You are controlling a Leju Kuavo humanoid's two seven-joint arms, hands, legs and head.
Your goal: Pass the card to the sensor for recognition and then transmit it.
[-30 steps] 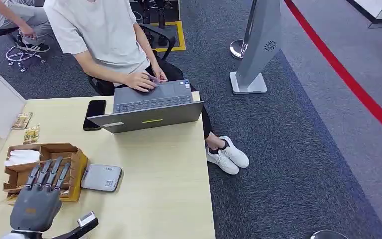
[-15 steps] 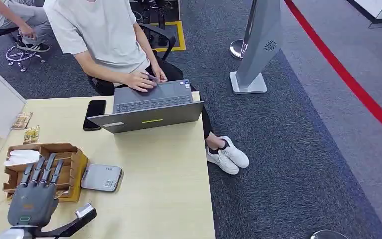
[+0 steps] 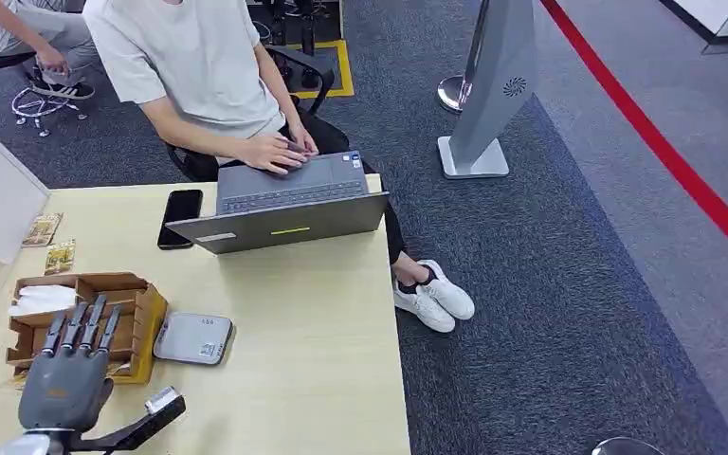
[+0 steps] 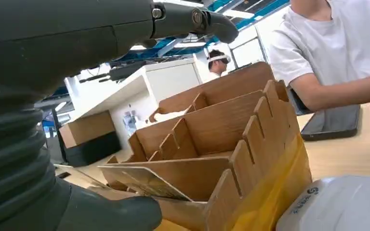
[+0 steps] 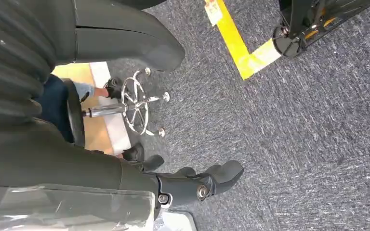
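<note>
Closest in the head view, at the lower left of the frame, the left hand (image 3: 64, 379) hovers palm down over the near end of a cardboard divider box (image 3: 142, 308). Its fingers are stretched straight forward and its thumb juts out to the side, so the hand is spread wide and grips nothing. The left wrist view shows the card (image 4: 144, 182), a thin pale rectangle with a faint printed pattern. It lies tilted against the box's near wall just beside the thumb; whether they touch I cannot tell. Just beside the box on the pale table (image 3: 313, 322) sits the sensor (image 3: 194, 338), a flat grey-white pad with rounded corners and a small label near its right edge. Dark lettering on its side begins with "S", and the rest is too small to read. The right hand (image 5: 101, 168) hangs over grey carpet with thumb and fingers well apart, holding nothing. Farther up the frame lie a black phone (image 3: 180, 217) and a grey laptop (image 3: 289, 220) with a yellow-green strip on its lid. A person (image 3: 199, 66) in a light shirt types on the laptop. At the upper right stands a grey panel (image 3: 493, 85) bearing a swirl logo.
</note>
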